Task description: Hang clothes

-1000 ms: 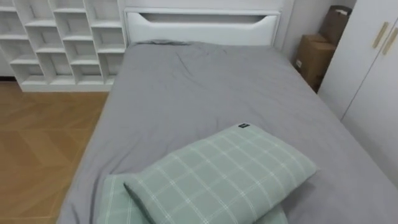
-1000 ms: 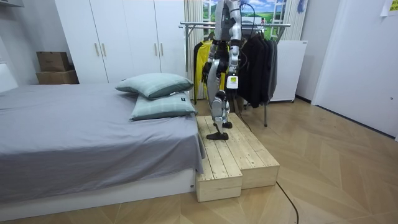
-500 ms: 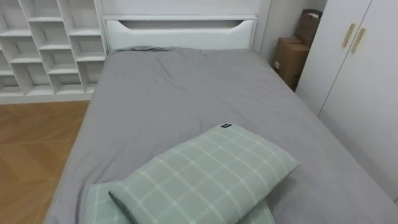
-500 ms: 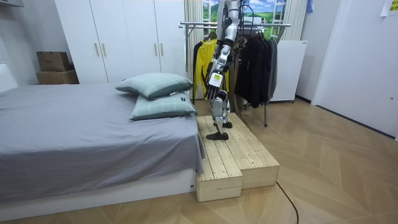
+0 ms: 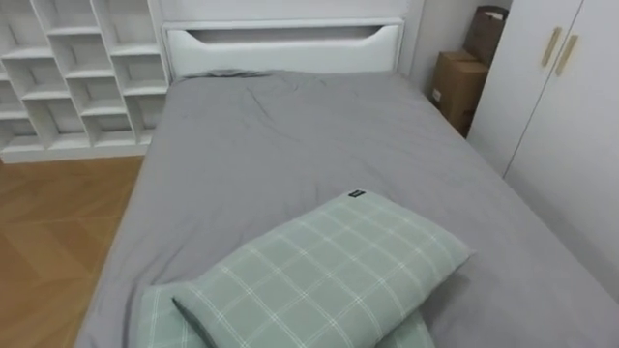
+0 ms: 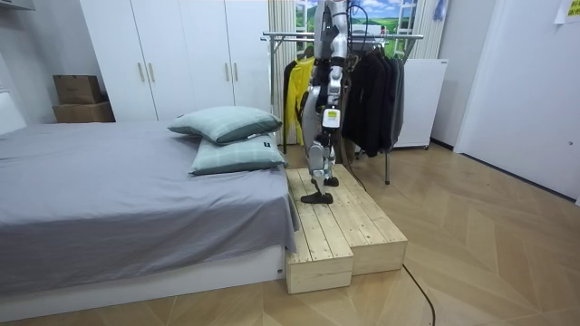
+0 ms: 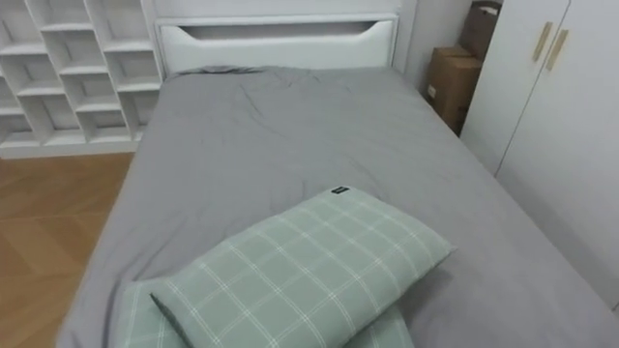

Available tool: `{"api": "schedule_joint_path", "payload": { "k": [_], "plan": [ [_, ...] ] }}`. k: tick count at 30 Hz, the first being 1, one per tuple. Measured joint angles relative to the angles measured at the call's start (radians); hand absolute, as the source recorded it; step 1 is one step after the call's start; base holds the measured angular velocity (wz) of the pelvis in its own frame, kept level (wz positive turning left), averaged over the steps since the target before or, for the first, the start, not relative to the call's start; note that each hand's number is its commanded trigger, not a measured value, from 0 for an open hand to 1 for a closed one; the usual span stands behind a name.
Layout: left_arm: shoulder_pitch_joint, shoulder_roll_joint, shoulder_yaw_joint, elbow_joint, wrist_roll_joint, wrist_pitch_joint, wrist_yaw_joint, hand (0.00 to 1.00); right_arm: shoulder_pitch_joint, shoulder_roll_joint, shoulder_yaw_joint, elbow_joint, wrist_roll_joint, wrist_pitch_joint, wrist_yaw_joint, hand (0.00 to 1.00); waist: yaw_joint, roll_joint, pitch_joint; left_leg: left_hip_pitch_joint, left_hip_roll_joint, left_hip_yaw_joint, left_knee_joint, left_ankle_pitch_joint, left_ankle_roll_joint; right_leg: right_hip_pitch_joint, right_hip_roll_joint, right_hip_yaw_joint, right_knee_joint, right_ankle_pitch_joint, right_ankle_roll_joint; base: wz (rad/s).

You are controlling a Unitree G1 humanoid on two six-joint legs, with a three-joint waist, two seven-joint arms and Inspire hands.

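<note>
Stands on a wooden platform (image 6: 349,231) at the pillow end of the bed (image 5: 290,145), facing across the grey sheet, with the clothes rack (image 6: 399,37) right behind. Hanging on that rack: the clothes, a bright yellow garment (image 6: 294,95) at the room view's left end, partly hidden by the robot, and a tight row of dark garments (image 6: 372,100) beside it, all draping straight down from the rail, well clear of the floor. Too small in the room view to make out hangers or details of the cloth.

Left hand (image 6: 329,120) low by the thigh on the camera's side; cannot tell whether fingers are spread or curled.

From the head: two pale green checked pillows, the upper pillow (image 5: 329,271) lying askew on the lower pillow (image 5: 160,324), a small dark label (image 5: 359,194) at its far edge. Beyond, a white headboard (image 5: 285,43), a white shelf unit (image 5: 77,77) to the left, cardboard boxes (image 5: 455,82) and a white wardrobe (image 5: 561,126) to the right.
</note>
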Motion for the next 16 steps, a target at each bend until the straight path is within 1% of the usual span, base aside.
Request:
{"api": "schedule_joint_path", "payload": {
  "k": [2,5,9,11,16],
  "plan": [
    [0.004,0.000,-0.001,0.001,0.032,0.017,-0.001,0.00,-0.002,0.000,0.005,0.001,0.010,0.000,-0.009,0.00,0.004,0.000,0.0004,0.000,0.000,-0.001,0.001,0.001,-0.001,0.000,0.001,-0.003,0.000,-0.003,-0.002,0.07],
    [0.002,0.001,-0.001,-0.006,0.082,0.027,-0.001,0.00,0.000,0.001,0.010,0.002,0.018,0.001,-0.016,0.00,0.002,-0.001,0.0003,0.004,0.000,0.001,0.006,0.005,0.004,-0.001,-0.001,-0.005,0.000,-0.018,-0.004,0.01],
    [-0.013,0.003,0.000,-0.017,0.125,0.036,0.000,0.00,0.000,0.002,0.012,0.001,0.029,0.004,-0.016,0.00,0.000,-0.003,-0.0008,0.005,-0.001,0.003,0.006,0.006,0.003,0.001,-0.001,-0.004,0.004,-0.019,-0.005,0.00],
    [-0.017,0.007,0.001,-0.039,0.159,0.042,0.001,0.00,0.000,0.002,0.012,0.001,0.030,0.012,-0.016,0.00,-0.001,-0.005,-0.0017,0.008,-0.002,0.003,0.001,0.006,0.002,0.004,-0.001,-0.004,0.002,-0.019,-0.005,0.00],
    [-0.026,0.011,-0.001,-0.061,0.165,0.045,0.001,0.00,-0.001,0.002,0.015,0.001,0.034,0.013,-0.016,0.00,-0.002,-0.006,-0.0012,0.017,-0.002,0.003,-0.010,0.006,-0.001,0.016,-0.001,-0.003,-0.003,-0.021,-0.005,0.00]
  ]
}}
